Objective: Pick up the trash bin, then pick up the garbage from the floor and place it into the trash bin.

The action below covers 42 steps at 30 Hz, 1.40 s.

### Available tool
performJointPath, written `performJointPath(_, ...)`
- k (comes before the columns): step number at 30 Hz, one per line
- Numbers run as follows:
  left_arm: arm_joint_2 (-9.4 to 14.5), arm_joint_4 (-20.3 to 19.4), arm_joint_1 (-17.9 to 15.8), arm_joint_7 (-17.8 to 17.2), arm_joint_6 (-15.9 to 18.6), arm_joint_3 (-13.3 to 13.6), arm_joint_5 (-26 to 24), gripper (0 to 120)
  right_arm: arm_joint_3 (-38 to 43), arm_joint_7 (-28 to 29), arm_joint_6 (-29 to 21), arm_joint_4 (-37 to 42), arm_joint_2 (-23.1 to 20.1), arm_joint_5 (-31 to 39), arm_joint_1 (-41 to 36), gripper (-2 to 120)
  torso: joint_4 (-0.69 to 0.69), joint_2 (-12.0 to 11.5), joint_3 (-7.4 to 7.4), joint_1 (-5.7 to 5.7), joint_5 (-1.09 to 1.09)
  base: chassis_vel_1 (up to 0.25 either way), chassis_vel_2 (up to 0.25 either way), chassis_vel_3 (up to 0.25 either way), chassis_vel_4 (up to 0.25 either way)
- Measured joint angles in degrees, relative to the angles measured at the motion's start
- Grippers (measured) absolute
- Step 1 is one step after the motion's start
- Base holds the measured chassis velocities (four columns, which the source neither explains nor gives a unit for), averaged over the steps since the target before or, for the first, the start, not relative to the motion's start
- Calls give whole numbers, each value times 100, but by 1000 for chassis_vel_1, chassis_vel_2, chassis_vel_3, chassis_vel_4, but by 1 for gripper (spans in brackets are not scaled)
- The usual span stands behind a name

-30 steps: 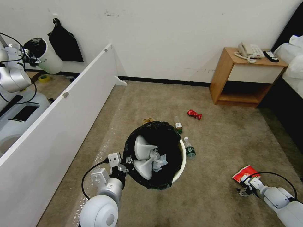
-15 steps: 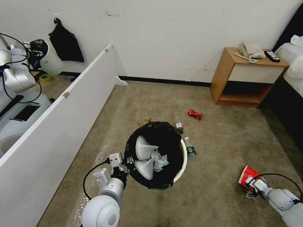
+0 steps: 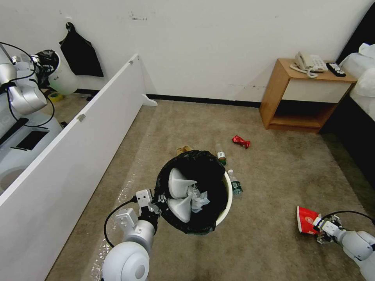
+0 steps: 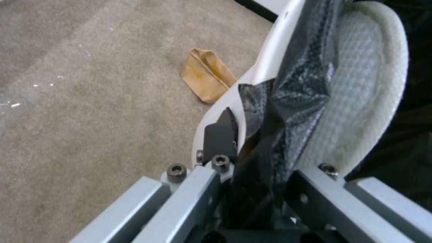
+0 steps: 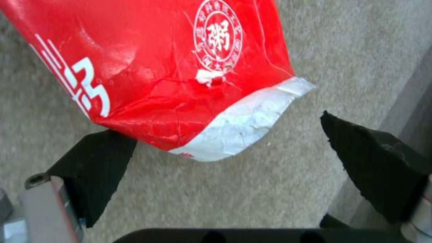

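Jaws on your left gripper (image 3: 156, 203) are clamped on the bag-lined rim of the bin (image 3: 224, 203); two slippers (image 3: 177, 195) and tissue (image 3: 197, 197) lie inside. Your right gripper (image 5: 234, 168) sits low at the packet (image 5: 157, 67), jaws apart, one pad touching its corner, the other clear. On the floor beyond the bin you have two bottles (image 3: 234, 183), a red wrapper (image 3: 240, 141) and a tan bag (image 4: 205, 79).
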Motion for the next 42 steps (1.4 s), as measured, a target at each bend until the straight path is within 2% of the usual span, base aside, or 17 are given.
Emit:
performJointPath(13, 10, 32, -1, 13, -58, -9, -7, 1, -203, 517, 156, -209, 316, -110, 414, 100, 0, 0, 0, 0, -1, 0, 0, 0, 0)
performJointPath(24, 17, 33, -3, 40, -99, -7, -9, 1, -407, 584, 180, -250, 408, -188, 591, 100, 0, 0, 0, 0, -1, 0, 0, 0, 0)
performJointPath(33, 39, 79, -8, 54, -154, -37, -35, 1, -622, 451, 214, -570, 652, -343, 880, 100, 1, 0, 0, 0, 0, 0, 0, 0, 0)
performJointPath(34, 49, 90, -12, 54, -161, -53, -47, 1, -651, 424, 223, -639, 689, -371, 932, 94, -1, 0, 0, 0, -2, 0, 0, 0, 0)
performJointPath(35, 49, 90, -12, 54, -161, -53, -47, 1, -651, 424, 223, -639, 689, -371, 932, 94, -1, 0, 0, 0, -2, 0, 0, 0, 0)
performJointPath(37, 56, 115, -23, 54, -170, -63, -68, 1, -693, 400, 254, -757, 760, -390, 1024, 84, -7, 1, -1, -1, -12, 0, 0, 0, 0)
performJointPath(38, 56, 115, -23, 54, -170, -63, -68, 1, -693, 400, 254, -757, 760, -390, 1024, 84, -7, 1, -1, -1, -12, 0, 0, 0, 0)
performJointPath(39, 56, 130, -30, 54, -172, -63, -76, 1, -735, 395, 271, -806, 786, -392, 1063, 77, -8, 2, -2, -1, -17, 0, 0, 0, 0)
performJointPath(40, 49, 145, -36, 54, -172, -59, -82, 1, -775, 401, 284, -860, 820, -392, 1117, 70, -5, 2, -2, -1, -12, 0, 0, 0, 0)
performJointPath(42, 45, 153, -39, 54, -173, -57, -84, 1, -792, 401, 284, -884, 836, -388, 1136, 67, -5, 3, -2, -1, -13, 0, 0, 0, 0)
